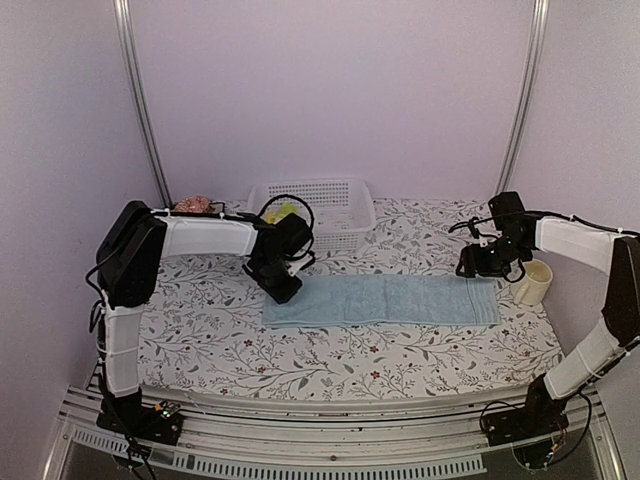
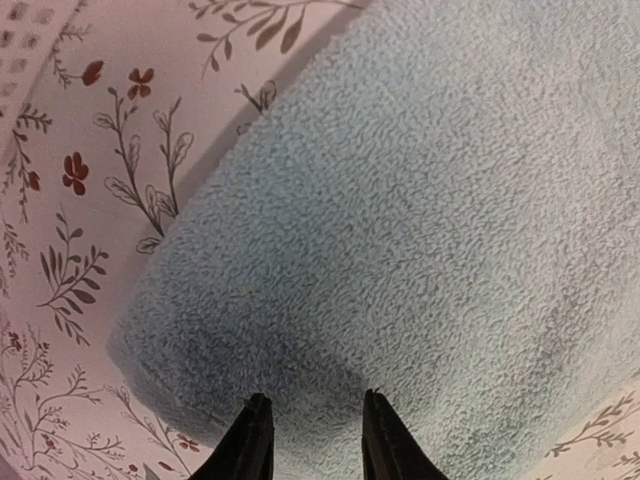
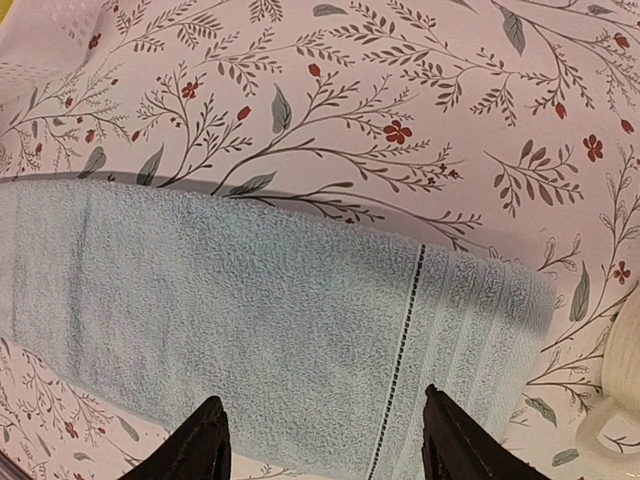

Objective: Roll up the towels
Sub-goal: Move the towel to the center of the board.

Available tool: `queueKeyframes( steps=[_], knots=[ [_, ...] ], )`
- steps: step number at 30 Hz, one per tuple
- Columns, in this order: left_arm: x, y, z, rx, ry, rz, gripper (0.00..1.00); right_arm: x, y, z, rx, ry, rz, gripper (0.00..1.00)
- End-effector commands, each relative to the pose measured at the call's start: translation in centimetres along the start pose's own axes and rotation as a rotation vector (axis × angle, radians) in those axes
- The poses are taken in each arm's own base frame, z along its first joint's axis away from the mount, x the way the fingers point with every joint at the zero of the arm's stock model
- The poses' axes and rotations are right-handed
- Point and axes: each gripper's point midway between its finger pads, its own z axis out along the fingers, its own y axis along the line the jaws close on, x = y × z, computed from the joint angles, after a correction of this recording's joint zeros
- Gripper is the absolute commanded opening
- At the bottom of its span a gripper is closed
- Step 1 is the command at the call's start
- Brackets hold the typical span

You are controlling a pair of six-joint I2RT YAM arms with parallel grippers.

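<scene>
The pale light blue towel lies flat as a long strip across the middle of the floral table cover. My left gripper is over its left end, fingers apart just above the terry, holding nothing. My right gripper is over the far edge of its right end, open wide above the striped hem, empty. The bright yellow-green towel lies in the white basket behind my left arm, mostly hidden.
A cream mug stands just right of the towel's right end, and its edge shows in the right wrist view. A small pinkish object lies at the back left. Purple walls close in the table.
</scene>
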Motion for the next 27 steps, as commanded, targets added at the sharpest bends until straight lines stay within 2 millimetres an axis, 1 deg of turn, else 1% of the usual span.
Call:
queueKeyframes(
  steps=[1,4,6,9,14,16,20,23,27],
  knots=[
    [2.0,-1.3,0.1,0.024,0.040,-0.009,0.31,-0.2,0.5,0.4,-0.033,-0.014,0.006,0.66],
    [3.5,-1.9,0.2,0.031,0.073,-0.003,0.31,0.0,0.8,0.8,-0.051,-0.006,0.012,0.68],
    [4.6,-1.6,0.4,0.011,0.105,-0.006,0.30,0.0,0.7,1.0,-0.050,-0.001,0.021,0.71],
    [6.6,-0.2,0.9,-0.062,0.167,-0.004,0.25,-0.2,0.7,1.0,-0.052,-0.001,0.036,0.75],
    [8.9,2.7,1.6,-0.127,0.240,-0.052,0.24,0.3,0.9,1.8,-0.073,0.023,0.058,0.79],
    [9.2,3.7,1.5,-0.144,0.246,-0.072,0.24,0.9,0.7,2.4,-0.077,0.041,0.069,0.79],
    [9.5,5.5,1.7,-0.178,0.261,-0.100,0.24,1.9,-0.2,3.3,-0.071,0.063,0.114,0.80],
    [9.6,5.8,2.1,-0.176,0.266,-0.109,0.25,2.0,-1.0,3.5,-0.058,0.058,0.149,0.81],
    [9.2,5.4,2.4,-0.156,0.257,-0.115,0.26,2.7,-1.8,4.1,-0.044,0.073,0.176,0.83]
  ],
)
